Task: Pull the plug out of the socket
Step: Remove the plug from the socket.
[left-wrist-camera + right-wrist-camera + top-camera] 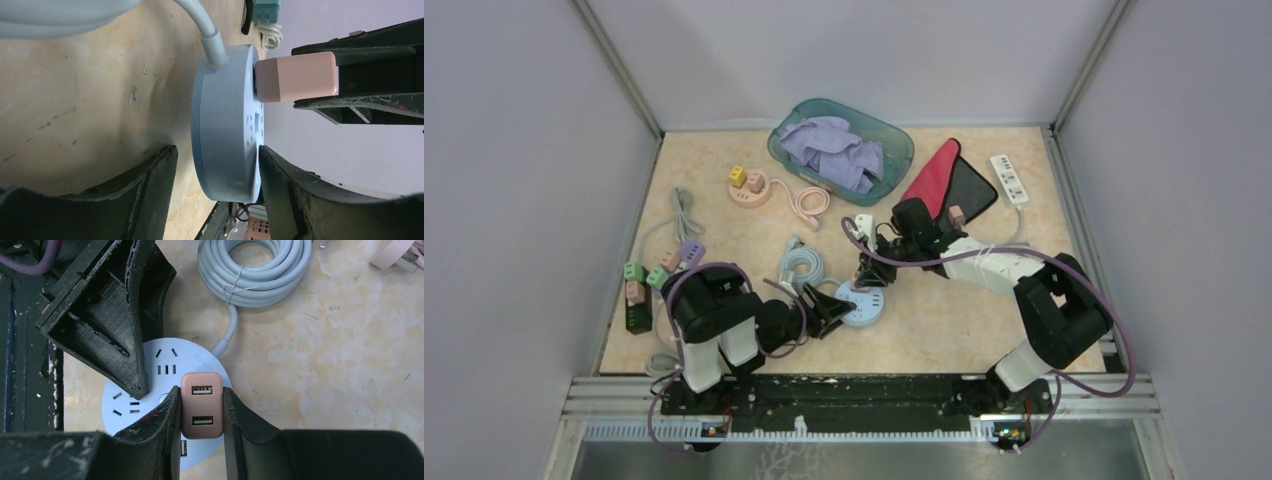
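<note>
**Right pincer clamped on pink plug, plug at the blue socket's top face**

Landmark = round blue socket [864, 305], held up off the table between the two arms' wrists

- Surface [944, 330]: beige marbled top under the socket, carries everything else
- Teal basin [902, 152]: well behind the socket, purple cloth [834, 150] bunched inside it
- Red and black flat item [949, 180]: behind the socket and to its right, can't tell what it is
- Grey cable coil [802, 265]: just behind-left of the socket, bound with a thin tie; its lead runs into the socket's side wall
- White power strip [1010, 178]: well behind-right of the socket, beyond the red and black item
- Pink round socket [750, 188]: well behind-left of the blue socket, a yellow block and a pink block plugged on top
- Left pincer [216, 155]: on the socket's left, part open, straddling the socket's edge. One finger [290, 200] touches the top face, the other [150, 190] sits on the underside's side with a gap to the socket. Not clamped
- Right pincer [200, 390]: over the socket, narrow, closed on the plug's two sides
- Pink plug [201, 412]: two USB ports facing up, base against the socket's top face near where the lead enters. Prongs hidden, can't tell how deep it sits
</note>
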Controlling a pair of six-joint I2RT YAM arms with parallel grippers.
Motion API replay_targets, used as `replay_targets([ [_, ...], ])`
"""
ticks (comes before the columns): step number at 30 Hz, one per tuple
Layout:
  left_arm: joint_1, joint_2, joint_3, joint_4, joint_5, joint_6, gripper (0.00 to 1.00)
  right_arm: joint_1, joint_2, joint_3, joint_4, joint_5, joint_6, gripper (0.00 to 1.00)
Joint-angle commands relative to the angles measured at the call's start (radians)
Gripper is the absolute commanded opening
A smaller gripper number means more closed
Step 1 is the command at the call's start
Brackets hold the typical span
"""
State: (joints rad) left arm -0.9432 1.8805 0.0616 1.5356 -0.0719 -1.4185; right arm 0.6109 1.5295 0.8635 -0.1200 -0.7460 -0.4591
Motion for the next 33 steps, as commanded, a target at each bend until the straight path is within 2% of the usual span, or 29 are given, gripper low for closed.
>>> replay_targets([
  [1, 0.010, 0.058, -0.021, 0.254, 0.006, 0.044, 0.68, -0.003, -0.001, 0.020, 0.115, -0.074, 0.028, 0.00],
  [3, 0.016, 0.058, -0.019, 0.253, 0.000, 0.046, 0.65, -0.003, 0.006, 0.021, 0.116, -0.080, 0.032, 0.00],
  [5, 0.022, 0.063, -0.015, 0.254, 0.003, 0.043, 0.54, -0.001, 0.010, 0.021, 0.117, -0.087, 0.041, 0.00],
  [9, 0.029, 0.065, -0.009, 0.254, 0.000, 0.042, 0.45, 0.000, 0.018, 0.021, 0.120, -0.094, 0.048, 0.00],
  [13, 0.043, 0.046, -0.009, 0.254, 0.003, 0.062, 0.26, 0.008, 0.032, 0.023, 0.105, -0.095, 0.032, 0.00],
  [17, 0.057, 0.048, -0.019, 0.253, 0.012, 0.075, 0.00, 0.020, 0.039, 0.026, 0.095, -0.085, 0.021, 0.00],
  [20, 0.057, 0.062, -0.022, 0.253, 0.015, 0.070, 0.00, 0.044, 0.036, 0.024, 0.112, -0.056, 0.047, 0.00],
  [26, 0.057, 0.076, -0.029, 0.253, 0.006, 0.039, 0.00, 0.140, 0.016, -0.001, 0.204, 0.134, 0.131, 0.00],
  [29, 0.058, 0.058, -0.052, 0.253, -0.018, 0.047, 0.00, 0.145, 0.000, -0.016, 0.249, 0.210, 0.146, 0.00],
  [33, 0.061, 0.053, -0.077, 0.253, -0.035, 0.046, 0.00, 0.111, -0.012, -0.029, 0.244, 0.167, 0.106, 0.00],
])
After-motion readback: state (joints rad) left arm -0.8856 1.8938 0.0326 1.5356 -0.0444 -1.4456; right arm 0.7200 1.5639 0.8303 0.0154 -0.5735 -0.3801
